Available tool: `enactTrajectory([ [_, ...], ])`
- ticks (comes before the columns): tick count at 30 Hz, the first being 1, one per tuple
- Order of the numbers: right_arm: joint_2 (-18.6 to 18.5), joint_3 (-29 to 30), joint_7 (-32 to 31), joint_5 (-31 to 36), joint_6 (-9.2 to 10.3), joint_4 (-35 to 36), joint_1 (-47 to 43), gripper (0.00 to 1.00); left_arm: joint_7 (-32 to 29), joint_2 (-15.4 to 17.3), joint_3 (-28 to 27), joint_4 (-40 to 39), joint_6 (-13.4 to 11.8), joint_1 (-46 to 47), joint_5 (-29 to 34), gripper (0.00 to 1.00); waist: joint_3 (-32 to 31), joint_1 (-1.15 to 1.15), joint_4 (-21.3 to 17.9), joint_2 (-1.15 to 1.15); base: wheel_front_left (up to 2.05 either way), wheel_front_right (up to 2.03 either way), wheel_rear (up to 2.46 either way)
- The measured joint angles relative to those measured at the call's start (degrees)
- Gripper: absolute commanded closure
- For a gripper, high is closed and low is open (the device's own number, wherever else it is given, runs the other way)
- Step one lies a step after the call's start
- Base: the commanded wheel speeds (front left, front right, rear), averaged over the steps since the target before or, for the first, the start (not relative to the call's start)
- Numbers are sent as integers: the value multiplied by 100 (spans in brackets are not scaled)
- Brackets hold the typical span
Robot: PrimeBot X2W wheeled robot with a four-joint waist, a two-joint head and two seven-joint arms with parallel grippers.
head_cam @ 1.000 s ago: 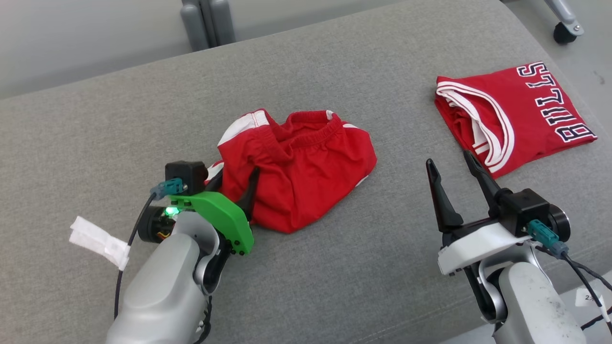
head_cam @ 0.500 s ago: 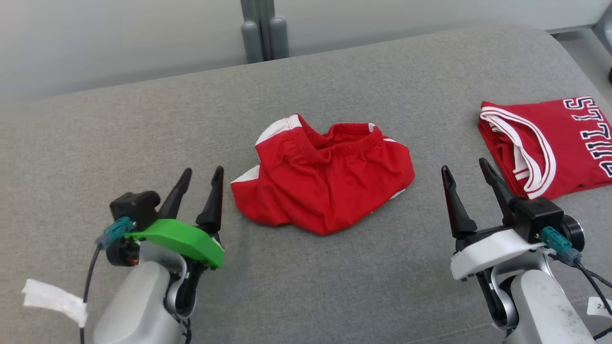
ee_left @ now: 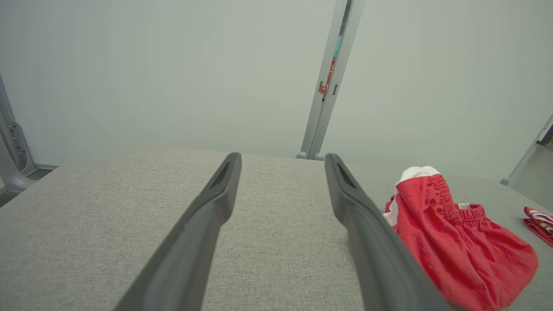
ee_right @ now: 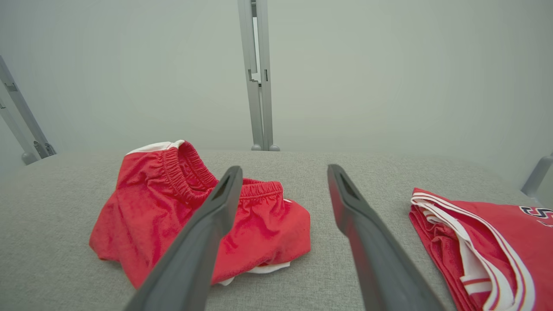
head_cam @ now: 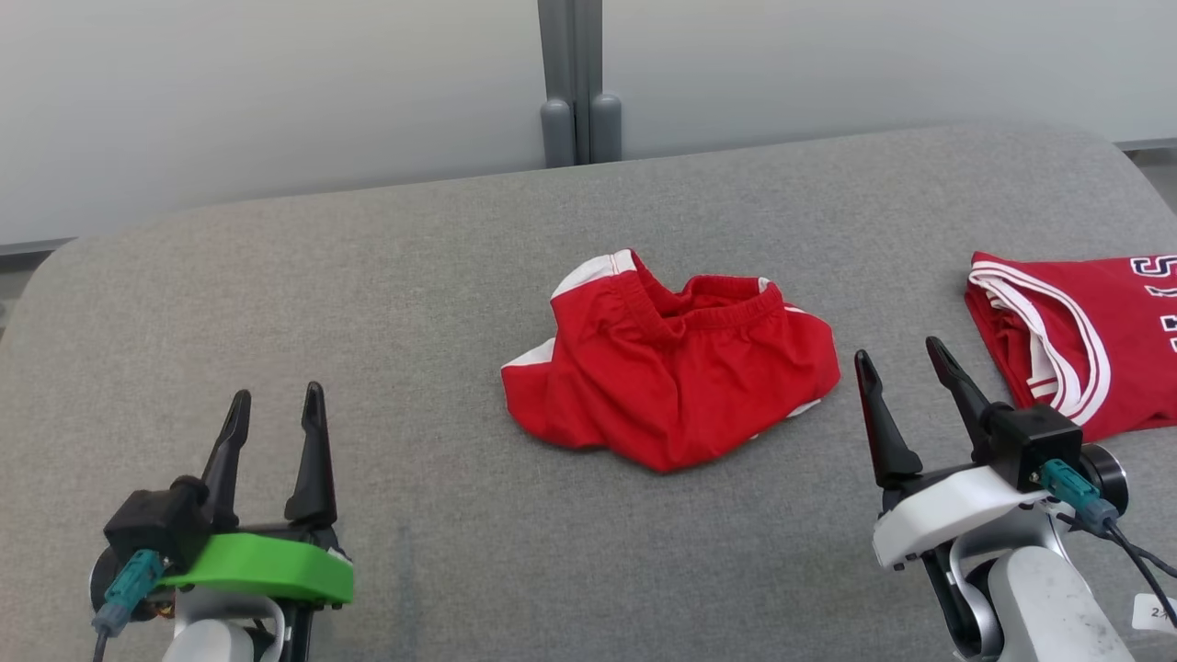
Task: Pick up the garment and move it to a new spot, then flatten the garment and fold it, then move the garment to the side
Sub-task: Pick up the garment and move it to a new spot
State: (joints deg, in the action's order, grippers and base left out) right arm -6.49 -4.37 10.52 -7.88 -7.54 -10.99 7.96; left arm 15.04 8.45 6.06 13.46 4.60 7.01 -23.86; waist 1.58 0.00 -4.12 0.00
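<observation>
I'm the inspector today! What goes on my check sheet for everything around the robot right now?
Surface: grey fabric-covered top, flat, with rounded corners.
Job's things: red shorts lie crumpled in the middle, waistband bunched, not yet flattened or folded.
Clutter: folded red jersey at the robot's right, apart from the shorts; small white tag by the right arm.
Grippers: left gripper and right gripper sit either side of the shorts, jaws open and empty.
Cables: right wrist cable and left wrist cable, both with teal plugs, away from the cloth.
Surroundings: pale wall panels with a grey post.
</observation>
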Motion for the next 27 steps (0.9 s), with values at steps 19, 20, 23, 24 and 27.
enactTrajectory([
  [19,24,91,-10,-58,0,-88,-189,0,0,-259,-536,-145,221,-433,680,0,-215,0,7,0,0,0,0],
  [20,29,93,-10,-58,0,-88,-190,0,0,-265,-539,-136,224,-433,682,0,-212,0,8,0,0,0,0],
  [23,44,97,-10,-58,0,-88,-192,0,0,-288,-541,-93,240,-432,704,0,-198,0,22,0,0,0,0],
  [24,45,97,-10,-58,0,-88,-192,0,1,-291,-544,-79,240,-432,705,0,-192,0,26,0,0,0,0],
  [27,56,93,-10,-52,0,-82,-192,0,0,-305,-553,-31,245,-426,727,0,-168,0,38,0,0,0,0],
])
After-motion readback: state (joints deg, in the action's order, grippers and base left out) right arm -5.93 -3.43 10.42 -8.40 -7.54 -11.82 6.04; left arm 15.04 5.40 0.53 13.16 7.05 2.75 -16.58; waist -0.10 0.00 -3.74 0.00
